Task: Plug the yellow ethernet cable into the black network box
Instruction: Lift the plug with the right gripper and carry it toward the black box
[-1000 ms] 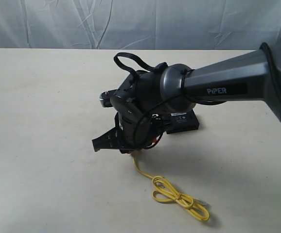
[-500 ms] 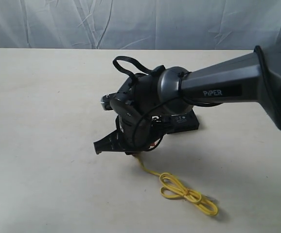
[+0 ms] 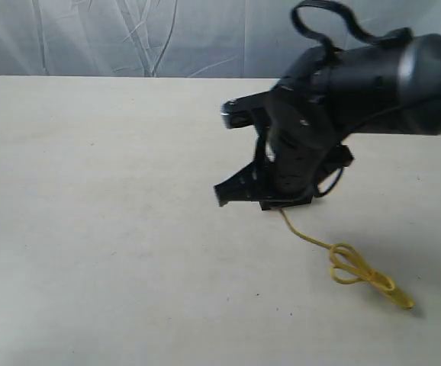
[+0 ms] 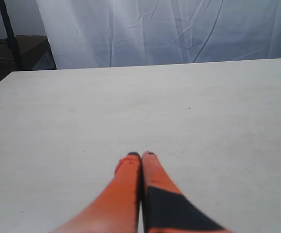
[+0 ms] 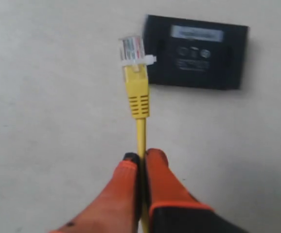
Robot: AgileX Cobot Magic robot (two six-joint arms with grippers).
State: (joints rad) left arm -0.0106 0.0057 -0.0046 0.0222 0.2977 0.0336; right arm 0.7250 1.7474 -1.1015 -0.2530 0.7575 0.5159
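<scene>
Nearest the outside camera, the yellow cable (image 3: 375, 282) rests its free end and a small loose coil on the table (image 3: 91, 229). From there a single strand rises to the right gripper (image 5: 140, 156), whose orange fingers (image 5: 162, 177) are pinched together on the cord just behind the plug's yellow boot. Gripping so close to the end looks meant to keep the short stub stiff, so the plug can be steered rather than flop. The stub runs straight out from between the fingers, its long axis in line with the gripper. The clear plug (image 5: 133, 50) points forward, away from the wrist, with its latch tab sticking out toward the box. Beyond it the black box (image 5: 196, 51) lies flat on the table, label up. The plug's tip sits just beside one short edge and is not yet in. No socket shows, so I cannot tell which face takes the plug, and in the outside view the arm hides the box. The left gripper (image 4: 141, 155) has its fingers closed together on nothing over bare table, probably parked clear.
</scene>
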